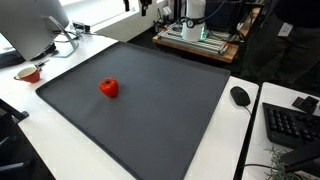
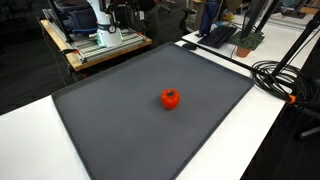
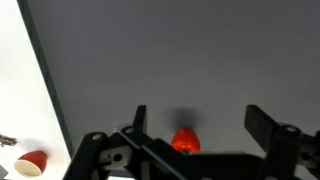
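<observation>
A small red tomato-like object [image 1: 109,88] lies on a large dark grey mat [image 1: 160,125]; both show in both exterior views, the object [image 2: 171,98] near the mat's [image 2: 110,130] middle. In the wrist view my gripper [image 3: 197,112] is open and empty. Its two dark fingers stand apart above the mat [image 3: 150,50], and the red object [image 3: 184,141] sits between them, low in the frame and partly hidden by the gripper body. The object touches neither finger. The gripper shows at the top edge of both exterior views.
A small red cup [image 1: 28,72] stands on the white table beside the mat; it also shows in the wrist view [image 3: 32,162]. A monitor [image 1: 30,25], a mouse [image 1: 240,96] and a keyboard [image 1: 290,125] lie around the mat. Black cables [image 2: 285,75] lie on the table. A cart with equipment [image 2: 100,35] stands behind.
</observation>
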You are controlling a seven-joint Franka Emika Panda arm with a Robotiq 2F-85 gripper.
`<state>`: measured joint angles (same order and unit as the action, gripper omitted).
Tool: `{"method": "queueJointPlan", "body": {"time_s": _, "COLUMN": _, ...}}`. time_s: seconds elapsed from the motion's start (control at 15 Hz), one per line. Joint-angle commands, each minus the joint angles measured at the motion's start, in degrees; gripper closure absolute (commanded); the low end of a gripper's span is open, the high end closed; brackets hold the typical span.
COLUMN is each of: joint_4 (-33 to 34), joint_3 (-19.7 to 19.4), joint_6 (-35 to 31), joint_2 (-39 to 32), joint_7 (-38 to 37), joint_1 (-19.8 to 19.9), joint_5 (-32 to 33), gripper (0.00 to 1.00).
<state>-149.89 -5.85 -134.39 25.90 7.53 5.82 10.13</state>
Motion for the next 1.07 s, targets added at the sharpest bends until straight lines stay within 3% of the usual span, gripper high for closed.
{"method": "queueJointPlan", "body": {"time_s": 0.0, "joint_4": 1.1, "joint_3": 2.7, "joint_6": 3.8, "joint_2": -3.5, "joint_7": 1.5, "joint_1": -1.5, "joint_5": 1.9, "gripper": 0.00}}
{"method": "queueJointPlan", "body": {"time_s": 0.67, "joint_4": 5.0, "joint_3": 11.8, "joint_6": 7.3, "joint_2": -18.9, "joint_7": 0.5, "joint_1": -6.5, "joint_5": 18.3, "gripper": 0.00}}
{"method": "queueJointPlan", "body": {"time_s": 1.0, "joint_4": 7.6, "joint_3": 13.4, "joint_6": 9.1, "joint_2": -27.4, "joint_7": 0.8, "joint_1": -9.5, "joint_5": 29.1, "gripper": 0.00}}
